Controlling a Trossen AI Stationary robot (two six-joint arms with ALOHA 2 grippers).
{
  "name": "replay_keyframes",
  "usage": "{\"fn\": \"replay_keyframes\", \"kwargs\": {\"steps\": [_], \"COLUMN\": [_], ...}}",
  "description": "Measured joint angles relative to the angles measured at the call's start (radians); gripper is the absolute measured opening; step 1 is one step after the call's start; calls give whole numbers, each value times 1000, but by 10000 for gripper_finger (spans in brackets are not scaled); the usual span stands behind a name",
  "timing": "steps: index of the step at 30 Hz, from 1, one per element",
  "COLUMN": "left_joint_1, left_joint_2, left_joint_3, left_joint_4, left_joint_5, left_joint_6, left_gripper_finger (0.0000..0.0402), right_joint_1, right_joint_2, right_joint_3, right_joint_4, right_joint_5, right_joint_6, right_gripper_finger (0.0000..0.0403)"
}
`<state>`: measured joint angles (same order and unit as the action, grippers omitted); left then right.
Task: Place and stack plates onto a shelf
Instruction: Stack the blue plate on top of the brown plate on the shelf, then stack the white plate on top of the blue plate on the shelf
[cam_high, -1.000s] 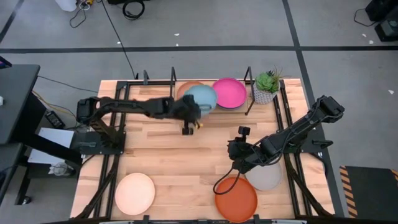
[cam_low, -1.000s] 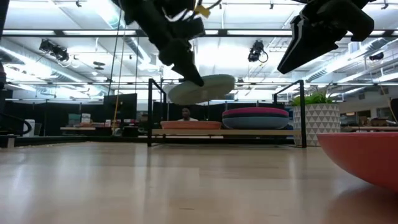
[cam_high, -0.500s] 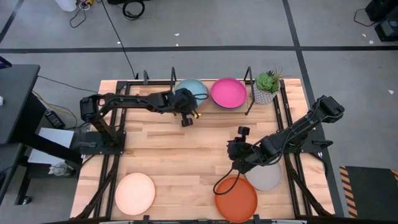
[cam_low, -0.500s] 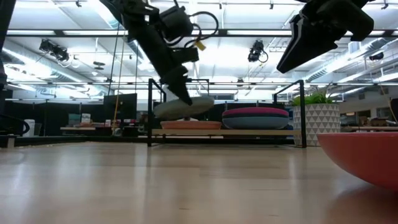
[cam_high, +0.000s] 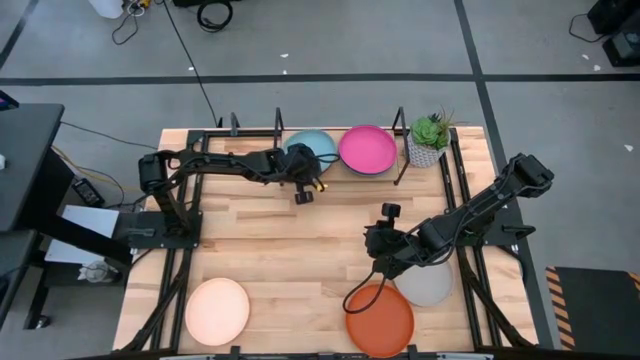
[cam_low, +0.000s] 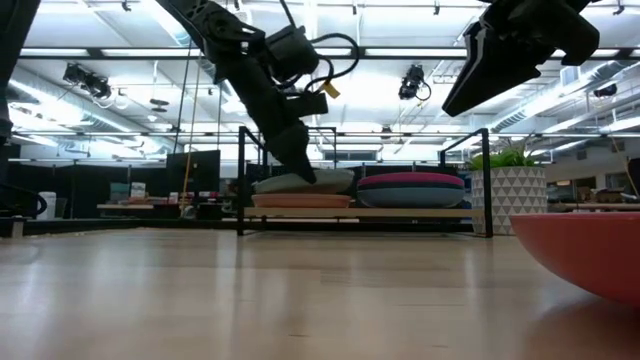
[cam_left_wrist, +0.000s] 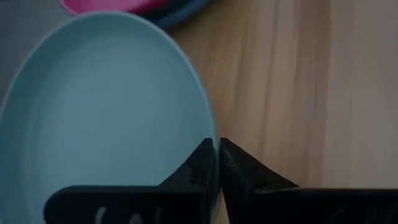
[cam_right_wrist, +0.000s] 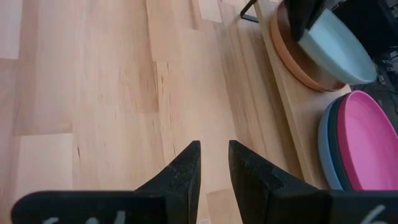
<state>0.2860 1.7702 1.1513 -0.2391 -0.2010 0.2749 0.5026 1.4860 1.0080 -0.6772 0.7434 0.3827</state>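
The light teal plate (cam_high: 311, 149) lies on the tan-brown plate (cam_low: 300, 201) at the left of the shelf (cam_low: 487, 180) on the table's far edge. My left gripper (cam_high: 304, 174) reaches there from the left and is shut on the light teal plate's near rim. The magenta plate (cam_high: 367, 149) tops a stack of a dark teal and a blue plate at the shelf's right. My right gripper (cam_right_wrist: 213, 154) hangs open over bare wood right of centre, above the grey plate (cam_high: 426, 285) and the orange plate (cam_high: 380, 319). The cream plate (cam_high: 217, 310) lies near left. My left gripper pinches the light teal plate's rim (cam_left_wrist: 211, 132) on its near side between the two fingers, which stand almost together. The fingers (cam_low: 300, 160) slant down toward the right. The plate lies about level, resting on the tan-brown plate on the shelf.
A potted plant (cam_high: 428, 138) in a white pot stands right of the shelf. Long black rails (cam_high: 462, 200) run along the table's left and right sides. The middle of the wooden table (cam_high: 300, 250) is bare.
My left gripper has gone down and toward the table's far edge with the light teal plate. The plate hung tilted above the shelf a second ago; it now lies level on the tan-brown plate.
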Motion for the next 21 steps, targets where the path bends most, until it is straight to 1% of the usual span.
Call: {"fn": "replay_keyframes", "kwargs": {"steps": [3,8,11,13,15,18,21], "left_joint_1": [2,0,-13,-32,-66,-142,-230], "left_joint_2": [0,-13,-24,-46,-70,-91,-95], "left_joint_3": [-1,18,55,68,73,73,73], "left_joint_4": [1,-33,-103,-152,-166,-248,-377], "left_joint_5": [0,0,-1,16,77,212,302], "left_joint_6": [-1,-7,-6,-4,-2,-7,-83], "left_gripper_finger": [43,110,150,167,176,179,180], "right_joint_1": [0,-1,-1,-2,-2,-2,-2], "right_joint_2": [0,0,0,0,0,0,0], "right_joint_3": [0,0,0,0,0,0,0], "right_joint_4": [-5,0,-2,-2,-2,2,3], "right_joint_5": [0,0,0,0,0,1,6], "right_joint_6": [-2,-12,-12,-12,-14,-20,-37], "right_gripper_finger": [89,89,89,89,89,89,89]}}
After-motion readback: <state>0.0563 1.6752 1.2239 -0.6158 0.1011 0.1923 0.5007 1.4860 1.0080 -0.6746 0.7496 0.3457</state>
